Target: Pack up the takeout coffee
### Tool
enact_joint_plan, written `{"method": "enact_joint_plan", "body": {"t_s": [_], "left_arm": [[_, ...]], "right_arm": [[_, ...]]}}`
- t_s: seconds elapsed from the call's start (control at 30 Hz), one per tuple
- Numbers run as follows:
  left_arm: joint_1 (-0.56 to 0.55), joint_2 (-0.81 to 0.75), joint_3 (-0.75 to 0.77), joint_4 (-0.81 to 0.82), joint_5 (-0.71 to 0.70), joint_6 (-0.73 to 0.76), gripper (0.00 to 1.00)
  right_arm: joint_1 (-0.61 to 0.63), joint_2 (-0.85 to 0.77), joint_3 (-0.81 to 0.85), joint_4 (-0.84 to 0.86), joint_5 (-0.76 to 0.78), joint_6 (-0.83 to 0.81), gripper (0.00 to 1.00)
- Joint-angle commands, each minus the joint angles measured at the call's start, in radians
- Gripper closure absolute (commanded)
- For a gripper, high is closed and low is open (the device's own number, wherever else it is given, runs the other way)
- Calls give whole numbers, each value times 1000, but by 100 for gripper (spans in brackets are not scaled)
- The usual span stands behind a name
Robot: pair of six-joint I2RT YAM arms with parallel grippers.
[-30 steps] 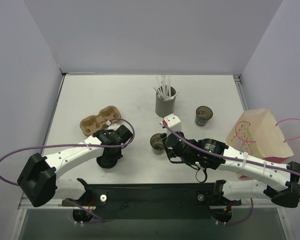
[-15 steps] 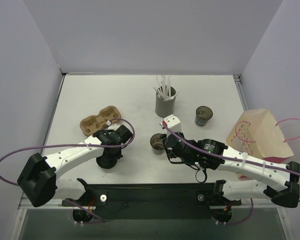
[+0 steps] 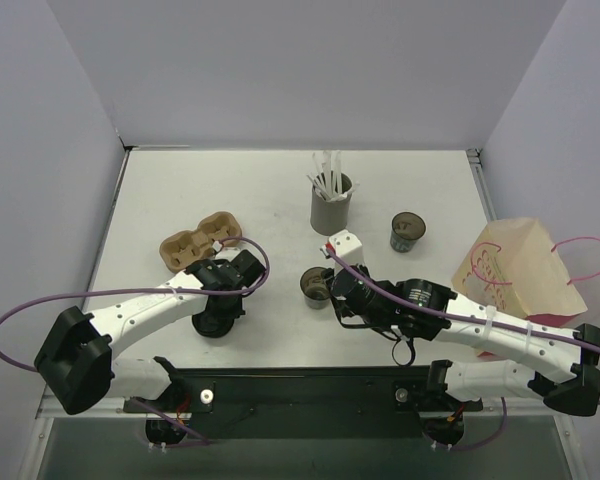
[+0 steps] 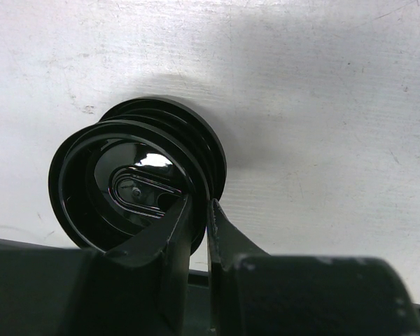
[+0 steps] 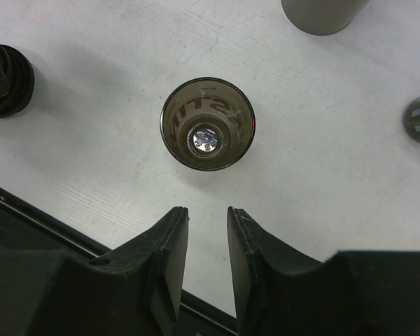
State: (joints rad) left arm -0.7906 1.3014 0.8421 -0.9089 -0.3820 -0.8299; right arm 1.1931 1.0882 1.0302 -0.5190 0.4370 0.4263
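Cup point(image 5: 207, 124) was dark smoky brown with a shiny rim and faint lettering inside. Far cup point(image 3: 407, 231) was dark with pale stripes. Holder point(image 3: 331, 208) grey, straws point(image 3: 327, 176) white. Lids point(image 4: 136, 175) glossy black. Carrier point(image 3: 198, 245) brown. Bag point(image 3: 520, 275) was cream with pink print and pink handles. Table point(image 3: 220, 190) white. Arms point(image 3: 140, 315) were white with black joints.

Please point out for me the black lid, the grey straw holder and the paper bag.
black lid point(image 4: 105, 175), left wrist view, on its glossy inner face.
grey straw holder point(image 3: 330, 212), top external view, on its side wall.
paper bag point(image 3: 515, 268), top external view, on its upper side.
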Motion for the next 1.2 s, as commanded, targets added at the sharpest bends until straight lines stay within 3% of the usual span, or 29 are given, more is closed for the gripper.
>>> {"method": "enact_joint_plan", "body": {"t_s": [0.0, 0.17, 0.37, 0.4, 0.57, 0.77, 0.87, 1.0, 1.07, 1.17], "left_arm": [[-4, -39, 71, -34, -8, 8, 78], [-4, -112, 109, -44, 54, 31, 79], [-4, -188, 161, -18, 185, 80, 79], [-4, -203, 163, -7, 242, 84, 79], [-2, -298, 163, 129, 458, 103, 79], [-2, -343, 202, 222, 635, 48, 78], [-2, -338, 212, 254, 718, 14, 78], [-2, -336, 196, 292, 814, -28, 78], [-2, -343, 186, 318, 828, -55, 78], [-2, -349, 181, 331, 841, -77, 78]], "right_arm": [[3, -24, -12, 11, 16, 9, 70], [3, -47, -42, 80, 20, -39, 70], [3, -239, -218, 442, -47, -144, 67], [0, -269, -249, 567, -85, -173, 67], [-16, -378, -393, 778, -225, -224, 64], [-20, -439, -593, 1055, -527, -567, 61], [-18, -449, -723, 1329, -602, -765, 61], [8, -387, -760, 1401, -537, -984, 64], [29, -341, -725, 1364, -479, -1099, 62], [74, -280, -726, 1457, -402, -1222, 60]]}}
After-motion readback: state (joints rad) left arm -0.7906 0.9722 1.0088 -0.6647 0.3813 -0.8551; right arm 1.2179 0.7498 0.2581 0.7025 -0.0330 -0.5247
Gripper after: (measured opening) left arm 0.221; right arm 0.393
